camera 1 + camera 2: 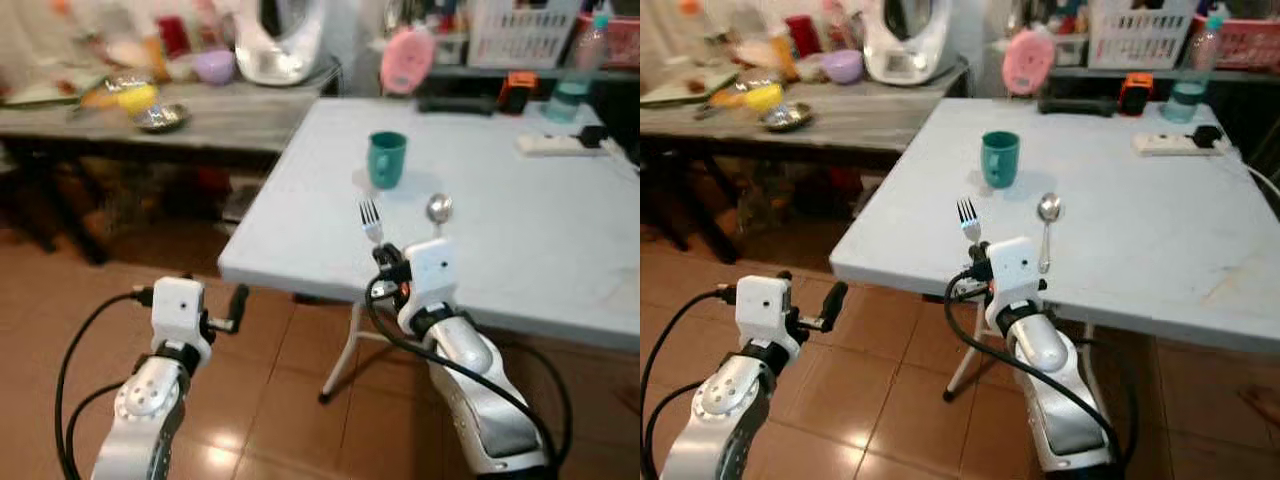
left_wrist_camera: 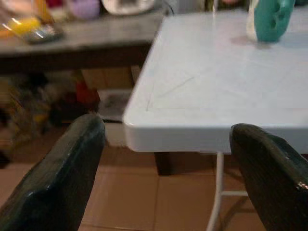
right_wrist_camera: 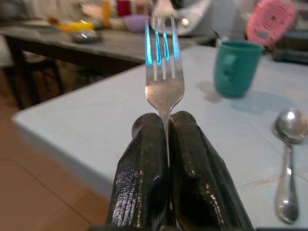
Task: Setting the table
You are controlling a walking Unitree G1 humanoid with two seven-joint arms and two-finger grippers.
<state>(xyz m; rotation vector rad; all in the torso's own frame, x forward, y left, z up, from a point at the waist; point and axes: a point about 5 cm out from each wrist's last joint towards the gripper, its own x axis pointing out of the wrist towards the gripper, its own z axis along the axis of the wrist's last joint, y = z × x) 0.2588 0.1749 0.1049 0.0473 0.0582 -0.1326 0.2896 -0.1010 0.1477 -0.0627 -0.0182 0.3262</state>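
My right gripper (image 3: pixel 166 125) is shut on a silver fork (image 3: pixel 163 72), tines pointing forward over the near edge of the pale blue table (image 1: pixel 520 230). The fork (image 1: pixel 371 222) hangs just above the tabletop, left of a silver spoon (image 1: pixel 438 211) that lies flat. A teal mug (image 1: pixel 386 158) stands behind them. My left gripper (image 2: pixel 168 159) is open and empty, held just above table height off the table's near left corner (image 2: pixel 139 127), and seen beside my left wrist (image 1: pixel 232 311).
A grey side table (image 1: pixel 200 115) on the left carries bowls, bottles and a white appliance (image 1: pixel 280 40). A pink round object (image 1: pixel 406 58), a white basket, a power strip (image 1: pixel 550 145) and a bottle sit along the far edge. Brown tiles lie below.
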